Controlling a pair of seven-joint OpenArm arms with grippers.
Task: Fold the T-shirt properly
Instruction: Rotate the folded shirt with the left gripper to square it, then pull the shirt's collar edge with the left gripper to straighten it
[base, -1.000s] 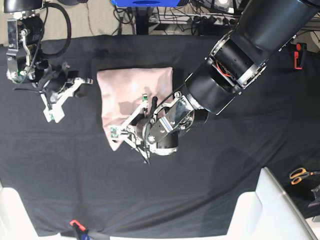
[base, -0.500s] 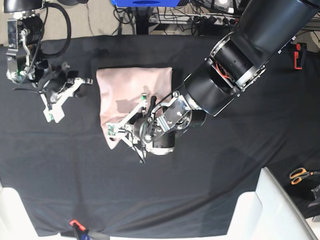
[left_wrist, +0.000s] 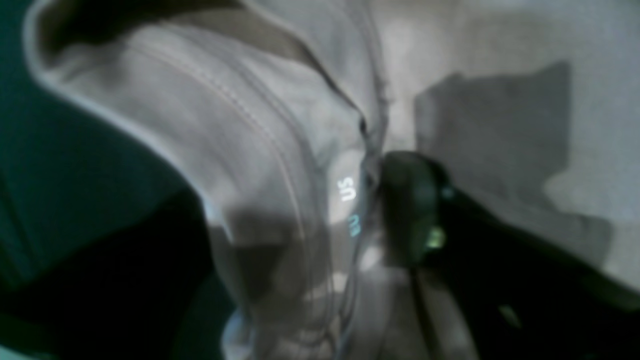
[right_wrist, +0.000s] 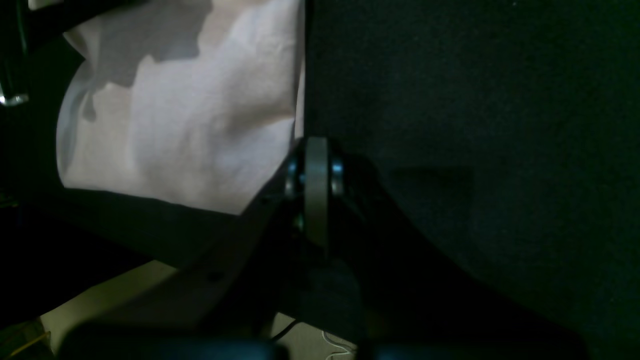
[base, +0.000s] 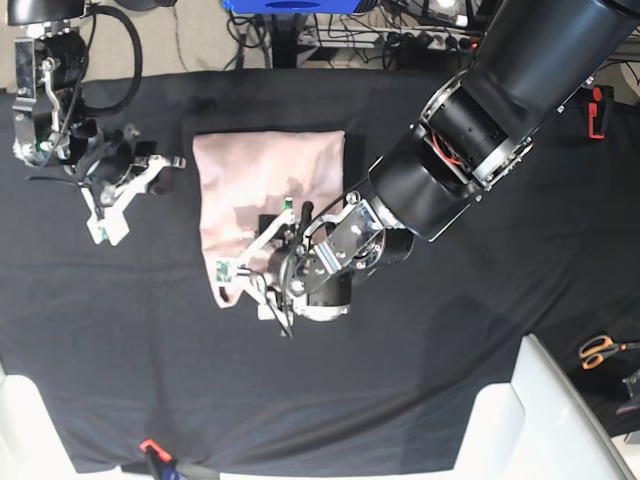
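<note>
The T-shirt (base: 265, 185) is pale pink and plain, folded into a rough upright rectangle on the black-covered bench (base: 420, 380). Its top edge runs straight, its sides are fairly even, and the fabric shows light wrinkles. The lower left corner tapers into a bunched, layered point with a stitched hem and a small white label (left_wrist: 347, 192) printed "US".

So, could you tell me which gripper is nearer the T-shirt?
Left. The left gripper is over the T-shirt's lower edge; the right gripper sits apart, beside it.
</note>
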